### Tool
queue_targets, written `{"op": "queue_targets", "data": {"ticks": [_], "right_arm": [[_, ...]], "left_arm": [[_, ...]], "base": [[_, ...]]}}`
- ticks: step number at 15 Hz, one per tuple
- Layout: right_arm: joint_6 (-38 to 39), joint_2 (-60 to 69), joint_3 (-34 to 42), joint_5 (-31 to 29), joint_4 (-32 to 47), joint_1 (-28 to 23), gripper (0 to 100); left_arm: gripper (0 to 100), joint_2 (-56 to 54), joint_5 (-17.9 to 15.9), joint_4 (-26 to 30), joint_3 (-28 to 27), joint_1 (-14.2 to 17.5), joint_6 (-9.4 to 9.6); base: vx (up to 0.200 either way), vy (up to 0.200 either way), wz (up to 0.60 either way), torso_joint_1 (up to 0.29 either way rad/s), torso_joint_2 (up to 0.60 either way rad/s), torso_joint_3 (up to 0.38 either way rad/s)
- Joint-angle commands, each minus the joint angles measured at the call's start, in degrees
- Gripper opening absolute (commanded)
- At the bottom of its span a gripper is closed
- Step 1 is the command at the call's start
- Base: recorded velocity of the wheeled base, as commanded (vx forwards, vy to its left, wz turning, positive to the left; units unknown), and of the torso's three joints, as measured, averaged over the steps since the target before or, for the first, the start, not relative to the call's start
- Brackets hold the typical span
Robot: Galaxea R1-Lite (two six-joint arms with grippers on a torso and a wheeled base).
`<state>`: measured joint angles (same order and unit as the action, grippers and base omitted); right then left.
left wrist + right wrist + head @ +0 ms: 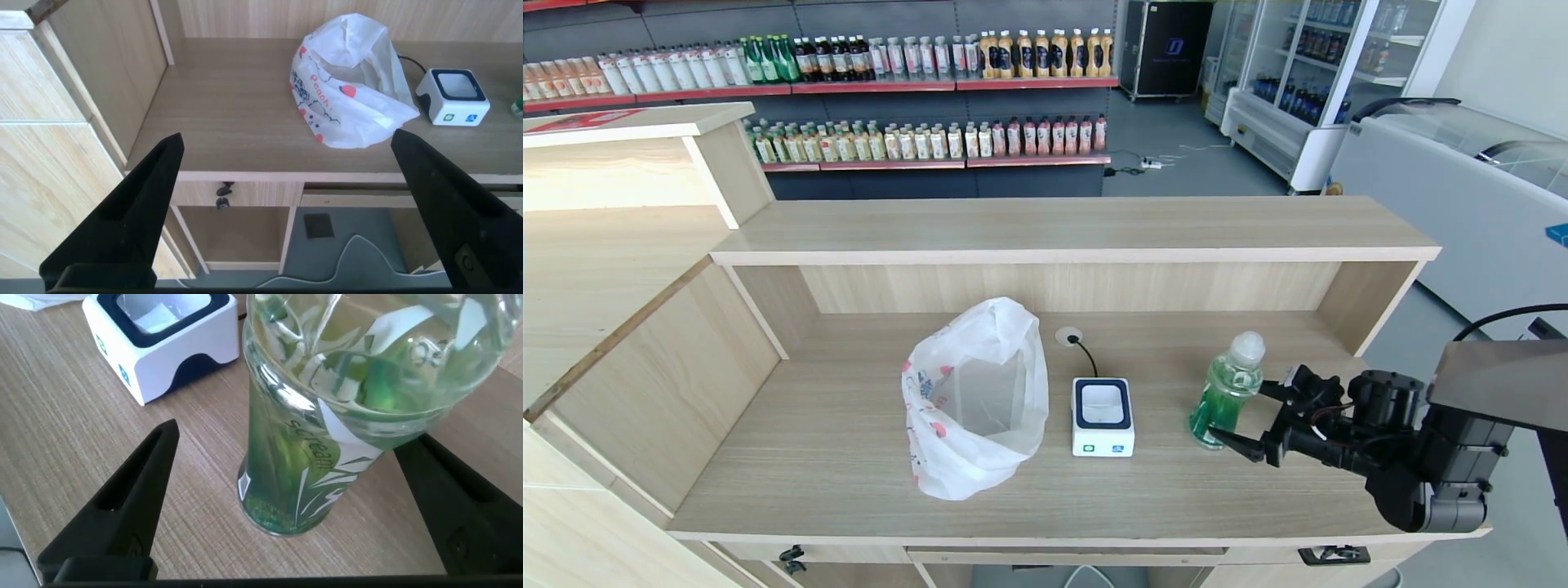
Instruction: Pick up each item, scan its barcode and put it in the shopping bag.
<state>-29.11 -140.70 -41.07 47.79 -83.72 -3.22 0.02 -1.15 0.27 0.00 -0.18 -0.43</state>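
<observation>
Shopping bag (976, 400): thin white plastic with red and blue print, slumped but standing, mouth open upward. It sits on the surface (849, 457), just left of the scanner (1103, 415).

Scanner: small white box with a dark-framed window on top and a green mark on its front face.

Bottle (1227, 392): clear plastic, green contents, pale rounded cap, label with a leaf pattern. It stands upright on the surface, right of the scanner and near it.

Right hand (1241, 415): black, right of the scanner, low beside the bottle. Its fingers are spread apart, one on each side of the bottle's lower half.

Left hand (286, 139): well left of the scanner, out in front of the surface's front edge and higher than it. Its two dark fingers are spread wide with nothing between them.

Other things, all reckoned from the scanner: a keyed lock (222, 196) under the surface edge, down to the left; a black cable (1085, 355) running from the scanner's back to a round grommet (1068, 335); a raised wooden ledge (1070, 229) behind; store shelves (849, 82) of drinks far behind.

Hard to make out: one right finger (1235, 442) covers part of the bottle's base, and whether either finger touches the bottle cannot be told. The bag's inside is hard to see. The bottle's label print is too small to read.
</observation>
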Motion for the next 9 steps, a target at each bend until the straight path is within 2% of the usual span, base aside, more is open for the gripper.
{"op": "queue_targets", "data": {"ticks": [1, 9], "right_arm": [[0.1, -1.3, -1.6, 0.5, 0.1, 0.7, 100], [-0.2, -3.8, -5.3, 3.1, -0.3, 3.5, 100]], "left_arm": [[100, 0.1, 0.0, 0.0, 0.0, 0.0, -0.01], [100, 0.1, 0.0, 0.0, 0.0, 0.0, -0.01]], "base": [[0.000, 0.000, 0.00, 0.000, 0.00, 0.000], [0.000, 0.000, 0.00, 0.000, 0.00, 0.000]]}}
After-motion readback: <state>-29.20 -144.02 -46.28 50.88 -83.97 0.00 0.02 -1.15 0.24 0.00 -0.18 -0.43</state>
